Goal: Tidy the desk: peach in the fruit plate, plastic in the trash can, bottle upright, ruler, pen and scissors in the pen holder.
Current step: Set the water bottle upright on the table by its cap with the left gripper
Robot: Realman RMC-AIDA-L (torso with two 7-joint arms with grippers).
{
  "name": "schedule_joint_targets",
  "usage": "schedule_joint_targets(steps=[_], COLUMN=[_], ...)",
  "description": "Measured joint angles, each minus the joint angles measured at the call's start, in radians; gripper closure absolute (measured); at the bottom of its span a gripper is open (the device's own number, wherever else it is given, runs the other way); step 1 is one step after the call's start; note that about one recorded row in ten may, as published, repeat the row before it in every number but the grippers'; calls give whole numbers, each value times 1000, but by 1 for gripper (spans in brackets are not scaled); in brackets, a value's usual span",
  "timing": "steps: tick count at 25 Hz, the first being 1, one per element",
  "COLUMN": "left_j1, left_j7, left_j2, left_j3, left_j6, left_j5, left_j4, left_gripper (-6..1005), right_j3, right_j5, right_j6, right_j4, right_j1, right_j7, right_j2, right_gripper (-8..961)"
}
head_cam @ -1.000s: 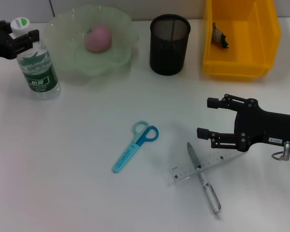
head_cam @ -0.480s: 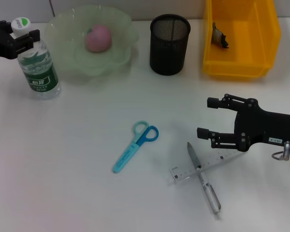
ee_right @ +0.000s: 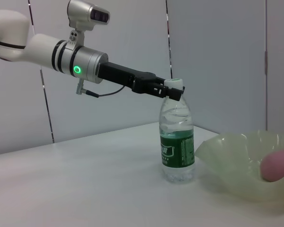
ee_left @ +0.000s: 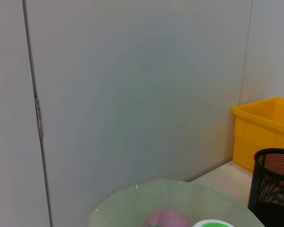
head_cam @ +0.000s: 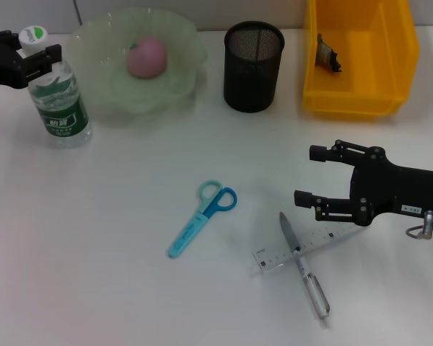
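A clear bottle (head_cam: 59,101) with a green label stands upright at the far left, also seen in the right wrist view as bottle (ee_right: 177,142). My left gripper (head_cam: 40,60) is shut on its neck under the cap, left gripper (ee_right: 173,91). The pink peach (head_cam: 146,56) lies in the green fruit plate (head_cam: 94,43). Crumpled plastic (head_cam: 328,52) lies in the yellow bin (head_cam: 404,65). Blue scissors (head_cam: 202,218) lie mid-table. The pen (head_cam: 304,268) lies across the clear ruler (head_cam: 325,238). My right gripper (head_cam: 310,175) hovers open just above and right of them.
The black mesh pen holder (head_cam: 253,65) stands between the plate and the yellow bin. The left wrist view shows the plate (ee_left: 132,201), the pen holder (ee_left: 273,184) and the bin (ee_left: 262,125) against a grey wall.
The bottle and my left gripper have shifted very slightly to the right, the bottle standing a touch straighter. The right arm has not moved.
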Motion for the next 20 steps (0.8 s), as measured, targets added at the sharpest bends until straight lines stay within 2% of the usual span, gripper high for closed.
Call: schedule_joint_targets(steps=[20], left_j1=[0], left_j7=[4], left_j2=[-7], left_j3=[1], left_j6=[-2], left_j5=[0], left_j4=[0], left_gripper=[426], right_j3=[0], right_j5=[2], right_j6=[0], right_j4=[-2], right_j1=[0], right_j7=[4], right_j2=[0], right_gripper=[123])
